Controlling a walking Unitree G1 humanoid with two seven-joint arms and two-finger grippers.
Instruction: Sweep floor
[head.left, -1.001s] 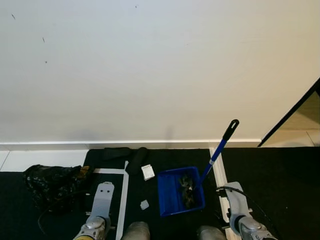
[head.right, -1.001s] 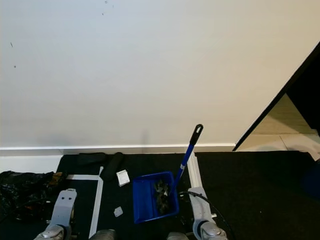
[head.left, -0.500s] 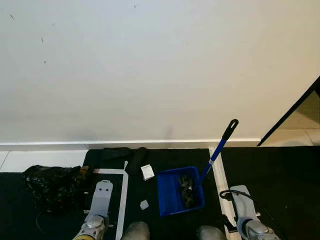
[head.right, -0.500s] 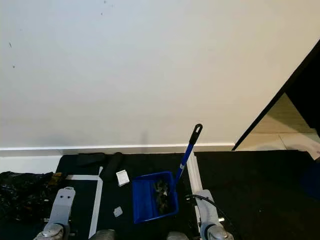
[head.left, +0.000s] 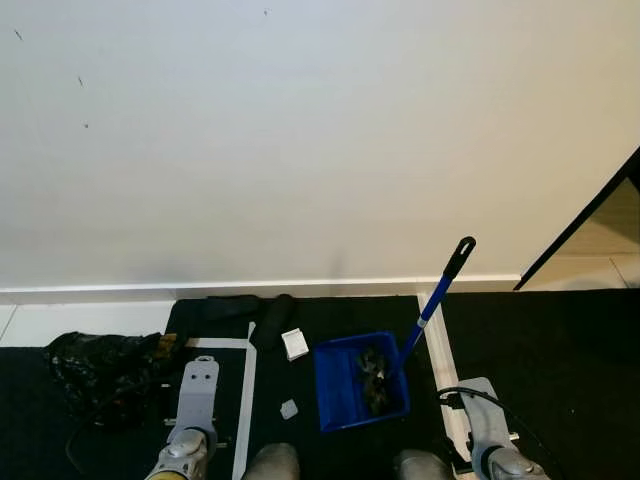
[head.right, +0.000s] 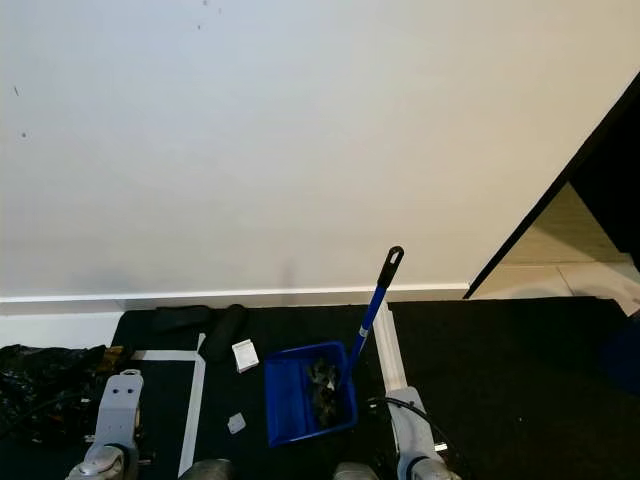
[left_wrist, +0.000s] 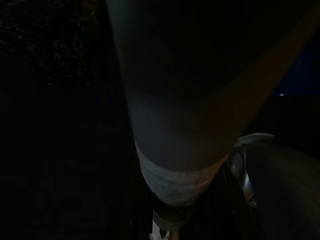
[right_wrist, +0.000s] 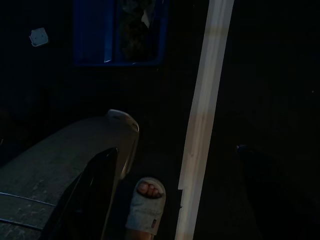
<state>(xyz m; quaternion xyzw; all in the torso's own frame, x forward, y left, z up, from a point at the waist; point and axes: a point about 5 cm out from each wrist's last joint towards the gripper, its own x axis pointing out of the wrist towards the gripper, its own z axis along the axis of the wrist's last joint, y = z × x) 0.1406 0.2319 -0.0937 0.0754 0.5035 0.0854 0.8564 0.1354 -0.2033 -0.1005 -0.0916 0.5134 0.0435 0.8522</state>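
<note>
Dustpan (head.left: 360, 382), blue, unlabelled, debris inside, broom handle (head.left: 438, 298) beside; right hand empty; state of the left hand impossible to tell.

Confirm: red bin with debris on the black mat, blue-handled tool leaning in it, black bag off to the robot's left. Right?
Not quite: the bin is blue, not red, as the left eye view shows. The rest holds: debris inside, the blue-handled tool leaning in it, the black bag to the robot's left.

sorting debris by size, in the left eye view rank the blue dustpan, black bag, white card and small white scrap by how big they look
1. black bag and dustpan, about alike
2. card
3. scrap
</note>
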